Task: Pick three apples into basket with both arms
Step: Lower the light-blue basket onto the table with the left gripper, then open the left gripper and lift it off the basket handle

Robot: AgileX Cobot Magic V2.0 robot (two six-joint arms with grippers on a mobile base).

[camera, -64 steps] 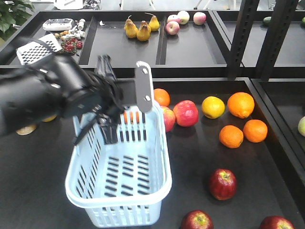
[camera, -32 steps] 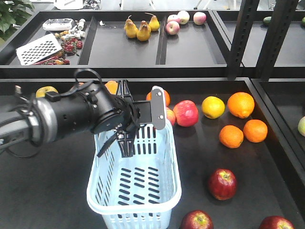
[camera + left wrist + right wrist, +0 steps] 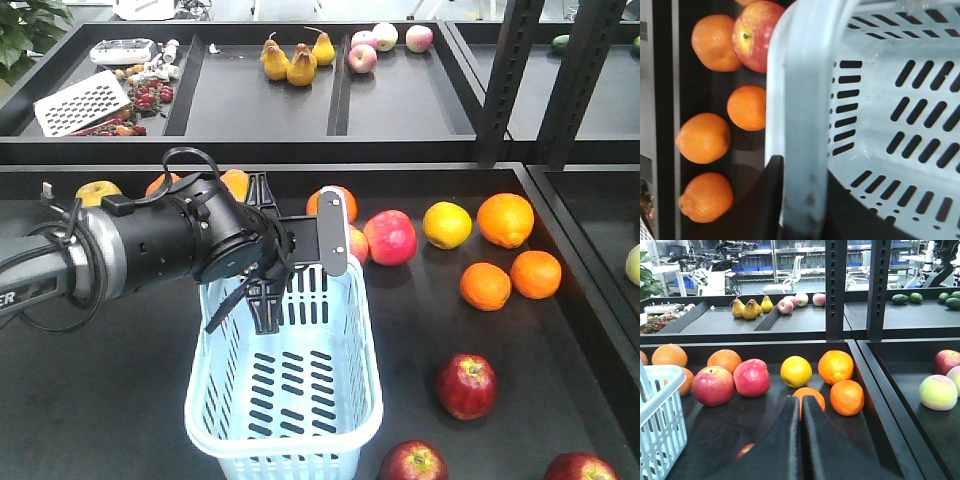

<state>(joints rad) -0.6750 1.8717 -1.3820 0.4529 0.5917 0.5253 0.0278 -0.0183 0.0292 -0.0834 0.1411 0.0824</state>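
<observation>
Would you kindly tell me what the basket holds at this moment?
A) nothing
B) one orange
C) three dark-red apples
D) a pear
A: the basket shows only its bare slotted bottom, while the three dark-red apples all lie outside it.
</observation>
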